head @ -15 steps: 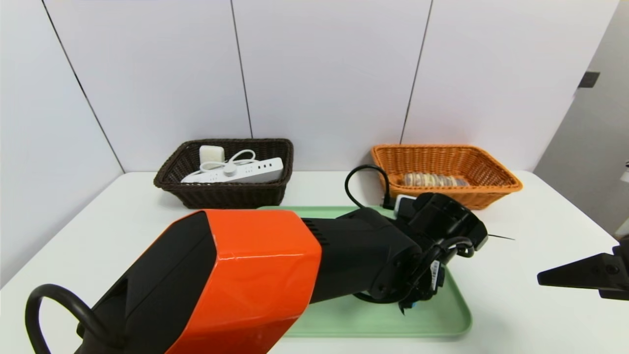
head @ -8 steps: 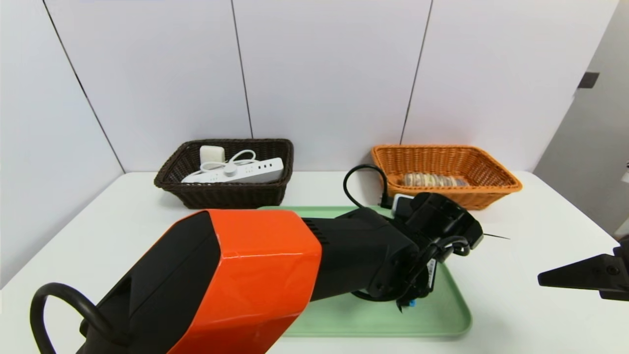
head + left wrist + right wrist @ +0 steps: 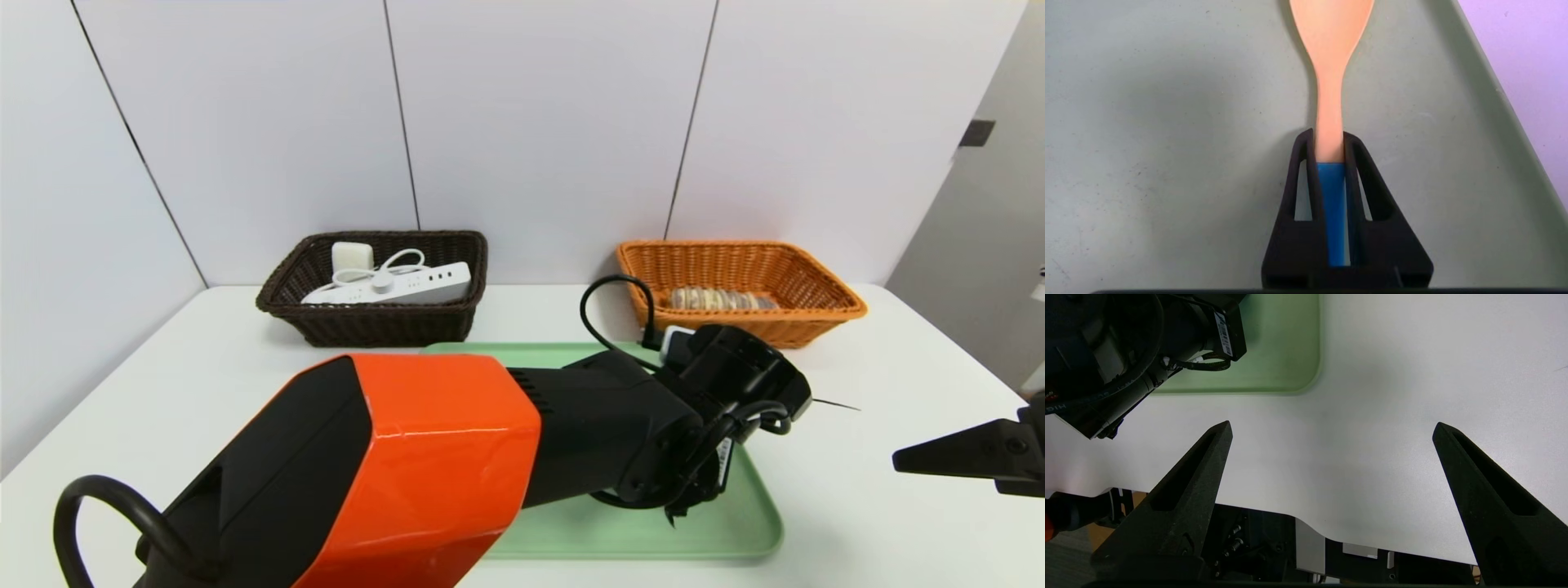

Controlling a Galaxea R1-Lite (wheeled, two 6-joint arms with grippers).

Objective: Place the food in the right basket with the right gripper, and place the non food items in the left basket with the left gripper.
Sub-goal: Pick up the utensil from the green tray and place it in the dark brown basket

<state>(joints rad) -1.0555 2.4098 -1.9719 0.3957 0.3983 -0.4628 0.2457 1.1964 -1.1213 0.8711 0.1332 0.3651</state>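
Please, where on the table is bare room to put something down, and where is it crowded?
Bare table lies between the green tray and the right gripper, and at the left, before the dark basket. It is crowded over the tray: the left arm crosses it, its gripper closed on the spoon.

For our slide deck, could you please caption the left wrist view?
The left gripper grips the spoon by its blue handle over the tray.
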